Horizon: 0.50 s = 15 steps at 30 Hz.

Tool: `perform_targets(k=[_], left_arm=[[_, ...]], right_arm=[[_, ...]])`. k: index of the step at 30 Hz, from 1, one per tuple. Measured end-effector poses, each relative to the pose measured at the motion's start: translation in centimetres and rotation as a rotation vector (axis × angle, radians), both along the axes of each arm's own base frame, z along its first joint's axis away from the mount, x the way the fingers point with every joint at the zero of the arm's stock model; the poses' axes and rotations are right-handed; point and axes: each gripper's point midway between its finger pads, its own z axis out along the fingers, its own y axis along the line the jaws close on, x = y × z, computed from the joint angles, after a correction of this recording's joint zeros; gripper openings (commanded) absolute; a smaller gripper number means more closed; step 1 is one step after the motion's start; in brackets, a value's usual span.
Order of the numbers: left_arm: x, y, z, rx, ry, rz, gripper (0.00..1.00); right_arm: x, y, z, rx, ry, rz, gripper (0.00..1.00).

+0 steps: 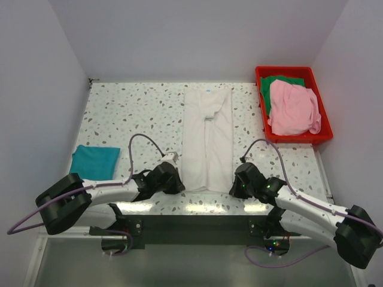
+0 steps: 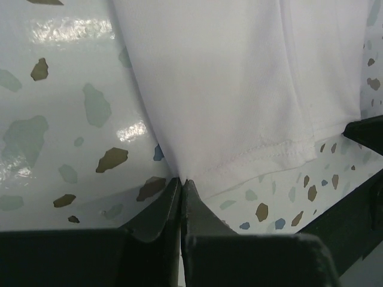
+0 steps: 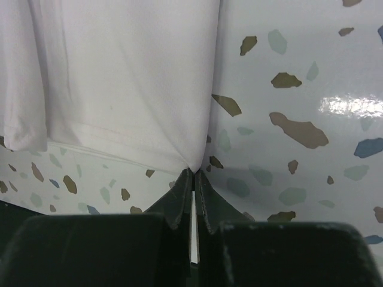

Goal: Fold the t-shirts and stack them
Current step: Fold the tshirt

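- The glossy white terrazzo table [image 1: 137, 113], flecked grey, brown and blue, was boxed in by plain pale walls [image 1: 197, 36] on three sides.
- The off-white t-shirt [image 1: 206, 137] lay on it, folded into a long strip with the neck label at its far end.
- The left gripper [image 2: 181, 182] was pinched onto that shirt's near left hem corner.
- The right gripper [image 3: 194, 173] was clamped on its near right corner the same way.
- A folded teal t-shirt [image 1: 94, 161] sat well off to the shirt's left.
- A red bin [image 1: 287, 70] stood to the shirt's far right, with a pink t-shirt [image 1: 293, 107] heaped on a green t-shirt [image 1: 281, 81] inside.
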Motion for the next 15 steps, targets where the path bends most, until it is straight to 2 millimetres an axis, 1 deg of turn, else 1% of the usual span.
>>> perform_targets(k=[4, 9, 11, 13, 15], left_arm=[[-1.4, 0.2, 0.1, -0.024, 0.023, 0.008, 0.00], [-4.1, 0.3, 0.1, 0.001, 0.050, -0.021, 0.00], [-4.6, 0.6, 0.1, 0.015, 0.059, -0.022, 0.00], [-4.6, 1.2, 0.3, 0.056, 0.061, -0.005, 0.00], [-3.8, 1.2, 1.3, 0.083, 0.042, 0.017, 0.00]], right_arm=[[-0.9, -0.8, 0.3, 0.012, -0.005, -0.002, 0.00], [-1.8, -1.2, 1.5, 0.049, -0.036, 0.012, 0.00], [-2.1, -1.3, 1.9, 0.054, -0.042, 0.016, 0.00], [-2.2, -1.7, 2.6, 0.044, -0.048, 0.017, 0.00], [-1.4, -1.8, 4.4, 0.021, -0.081, 0.012, 0.00]])
